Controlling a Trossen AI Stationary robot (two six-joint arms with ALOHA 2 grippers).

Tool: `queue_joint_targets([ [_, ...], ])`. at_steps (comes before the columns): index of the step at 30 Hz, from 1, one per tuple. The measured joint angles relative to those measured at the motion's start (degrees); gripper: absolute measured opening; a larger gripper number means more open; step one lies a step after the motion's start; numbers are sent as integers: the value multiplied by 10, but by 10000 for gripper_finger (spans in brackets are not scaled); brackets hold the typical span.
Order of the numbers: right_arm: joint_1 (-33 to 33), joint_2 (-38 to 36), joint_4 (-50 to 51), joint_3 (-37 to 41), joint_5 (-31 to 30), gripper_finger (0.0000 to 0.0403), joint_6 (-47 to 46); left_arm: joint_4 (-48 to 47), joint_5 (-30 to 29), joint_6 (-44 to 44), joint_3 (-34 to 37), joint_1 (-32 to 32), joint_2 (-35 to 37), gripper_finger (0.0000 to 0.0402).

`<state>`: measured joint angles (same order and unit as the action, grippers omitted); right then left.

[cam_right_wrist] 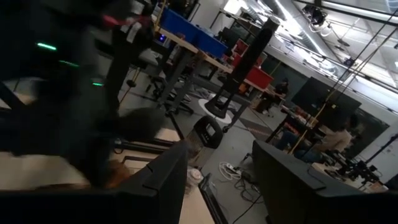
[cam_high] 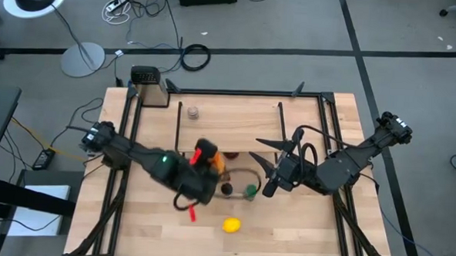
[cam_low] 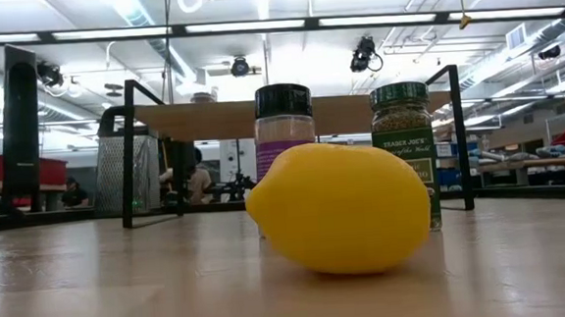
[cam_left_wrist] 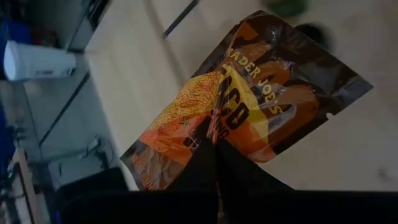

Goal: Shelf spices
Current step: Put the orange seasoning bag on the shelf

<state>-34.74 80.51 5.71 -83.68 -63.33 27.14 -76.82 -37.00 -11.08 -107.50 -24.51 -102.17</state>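
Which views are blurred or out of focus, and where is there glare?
Low view: the lemon is sharp, and ceiling lights glare behind it. Left wrist view: the orange packet is readable, while the floor behind is soft. Right wrist view: the left arm is a dark blur, but the room beyond is clearer.

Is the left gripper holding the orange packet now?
Yes, the left gripper is shut on the edge of the orange packet, above the table.

The green-lidded glass spice jar (cam_low: pixel 404 146) behind the yellow lemon-shaped fruit (cam_low: pixel 342 207) carries a dark green label reading "TRADER JOE'S"; the smaller lines under it cannot be read. The flat orange and brown foil packet (cam_left_wrist: pixel 249 106) shows "TRADER JOE'S" partly cut off, with "TACO" in large letters beneath.
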Motion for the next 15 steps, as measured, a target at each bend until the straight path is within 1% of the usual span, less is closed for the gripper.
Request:
queue_joint_targets([
  [4, -11, 0, 0, 0, 0, 179, 0, -9, 0, -51, 4, 42, 0, 0],
  [9, -29, 0, 0, 0, 0, 179, 0, -7, 15, -111, 41, 96, 0, 0],
  [15, -42, 0, 0, 0, 0, 179, 0, 8, 23, -143, 86, 152, 0, 0],
])
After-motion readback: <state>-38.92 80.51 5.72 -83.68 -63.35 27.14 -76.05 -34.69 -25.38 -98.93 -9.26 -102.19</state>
